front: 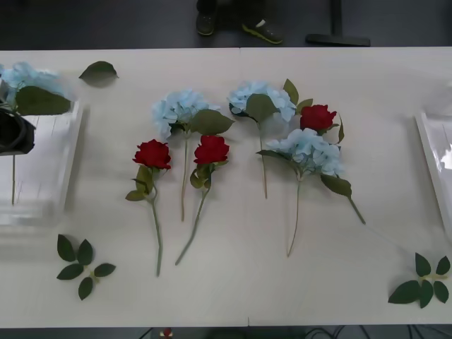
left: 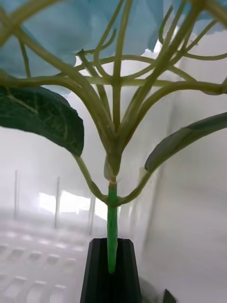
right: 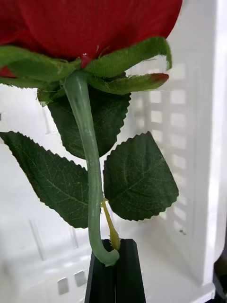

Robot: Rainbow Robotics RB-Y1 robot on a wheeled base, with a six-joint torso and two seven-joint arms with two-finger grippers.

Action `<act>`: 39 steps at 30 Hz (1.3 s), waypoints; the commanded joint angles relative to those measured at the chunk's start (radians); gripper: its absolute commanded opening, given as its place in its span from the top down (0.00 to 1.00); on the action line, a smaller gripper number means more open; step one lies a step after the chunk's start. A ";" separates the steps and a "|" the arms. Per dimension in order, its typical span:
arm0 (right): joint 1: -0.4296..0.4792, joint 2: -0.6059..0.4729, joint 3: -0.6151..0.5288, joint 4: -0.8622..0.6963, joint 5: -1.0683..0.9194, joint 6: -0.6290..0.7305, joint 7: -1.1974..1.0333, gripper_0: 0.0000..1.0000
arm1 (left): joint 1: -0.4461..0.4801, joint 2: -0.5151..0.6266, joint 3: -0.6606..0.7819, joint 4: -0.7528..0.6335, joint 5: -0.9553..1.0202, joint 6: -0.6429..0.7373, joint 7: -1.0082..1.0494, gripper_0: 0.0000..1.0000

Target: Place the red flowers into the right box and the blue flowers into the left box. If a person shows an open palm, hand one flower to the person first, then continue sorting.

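Light and floppy-headed, the red rose point(right: 94, 28) and blue hydrangea point(left: 61, 33) sit pinched by thin stems in the closed right hand point(right: 116, 265) and left hand point(left: 112, 270), the sensible place to hold.

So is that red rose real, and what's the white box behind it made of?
The red rose looks fake: matte, woven-looking fabric petals and leaves, and a smooth, waxy plastic-looking stem held in the shut right tool. The right box seems to be glossy translucent white plastic with molded slots.

A pale table point(front: 233, 282) fills the foreground; behind it lie dark floor point(front: 106, 25) and a black stand base point(front: 337, 39).
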 commanded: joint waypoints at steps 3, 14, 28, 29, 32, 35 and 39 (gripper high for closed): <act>-0.015 0.024 -0.010 0.060 0.034 -0.052 0.067 1.00 | 0.043 0.123 -0.027 0.009 0.005 -0.032 0.061 1.00; 0.035 0.081 -0.010 0.105 0.128 -0.194 0.064 0.23 | 0.040 0.158 -0.142 0.268 -0.108 -0.435 0.077 1.00; 0.034 0.061 -0.040 0.051 0.002 -0.143 0.084 0.15 | 0.039 0.158 -0.165 0.369 -0.150 -0.501 0.084 0.72; 0.035 0.055 -0.046 0.037 -0.010 -0.131 0.085 0.15 | 0.040 0.158 -0.165 0.369 -0.150 -0.501 0.086 0.54; 0.028 0.015 -0.067 -0.044 -0.056 -0.054 0.091 0.15 | 0.039 0.158 -0.162 0.369 -0.153 -0.503 0.097 0.26; 0.022 -0.025 -0.090 -0.142 -0.107 0.041 0.099 0.15 | 0.039 0.158 -0.161 0.369 -0.166 -0.503 0.107 0.06; 0.023 -0.083 -0.122 -0.296 -0.242 0.158 0.100 0.15 | 0.039 0.158 -0.155 0.369 -0.170 -0.496 0.118 0.00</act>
